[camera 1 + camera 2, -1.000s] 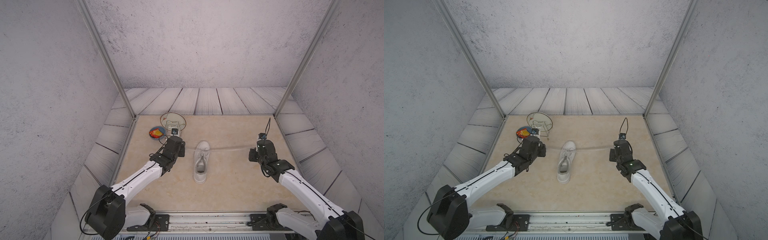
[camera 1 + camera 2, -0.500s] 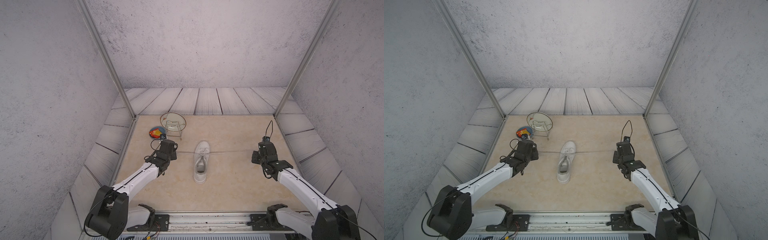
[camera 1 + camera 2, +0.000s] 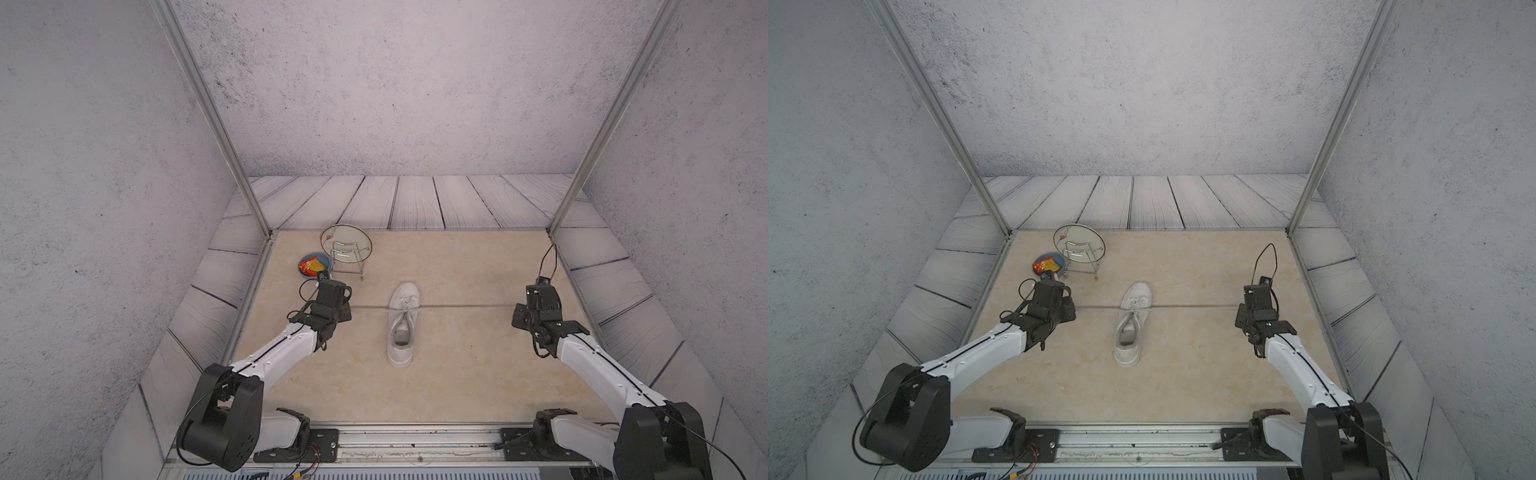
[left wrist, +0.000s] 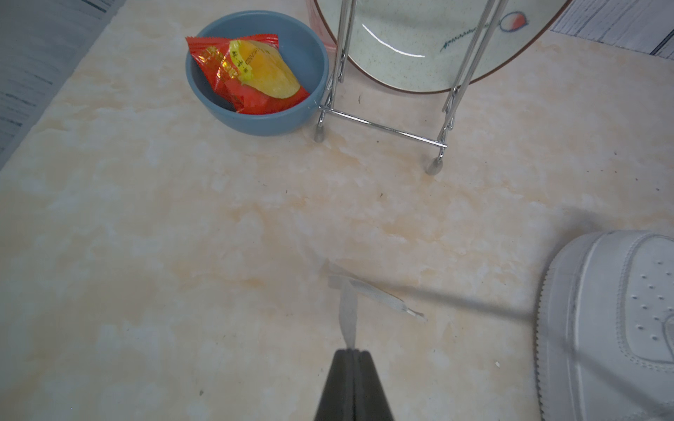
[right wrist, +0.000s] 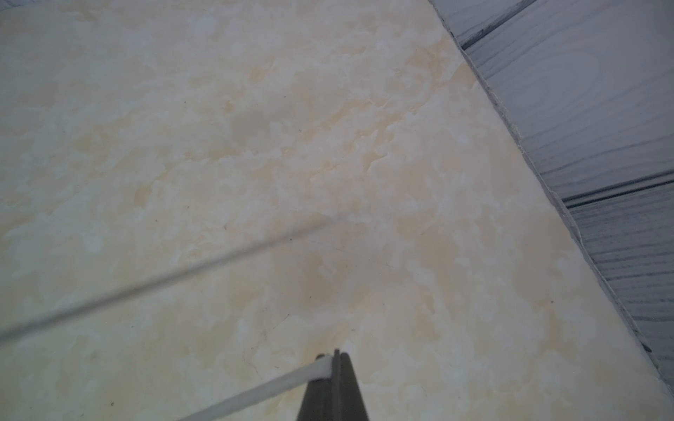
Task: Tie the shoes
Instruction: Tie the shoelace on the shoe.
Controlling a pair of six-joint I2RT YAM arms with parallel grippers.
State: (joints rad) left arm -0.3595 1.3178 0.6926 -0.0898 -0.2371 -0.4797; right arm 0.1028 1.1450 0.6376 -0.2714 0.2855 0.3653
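The white shoe (image 3: 402,328) (image 3: 1133,328) lies mid-table, toe pointing away, and its toe (image 4: 612,320) also shows in the left wrist view. One lace (image 3: 370,306) runs straight left to my left gripper (image 3: 348,306) (image 3: 1073,307). The left wrist view shows that gripper (image 4: 352,350) shut on the lace end (image 4: 346,310), whose tip trails on the table. The other lace (image 3: 465,306) stretches right to my right gripper (image 3: 517,308) (image 3: 1239,309). There the right gripper (image 5: 337,351) is shut on the lace (image 5: 255,393). Both laces look taut, just above the table.
A blue bowl (image 3: 314,266) (image 4: 255,120) holding a red and yellow packet (image 4: 251,73) sits at the back left. Beside it a plate (image 3: 345,245) (image 4: 419,43) stands in a wire rack (image 4: 383,127). The table's right edge (image 5: 529,171) is close to the right gripper.
Both grippers have drawn outward from the shoe, the left one farther left, the right slightly right. The laces have gone from slightly slack to a straight line.
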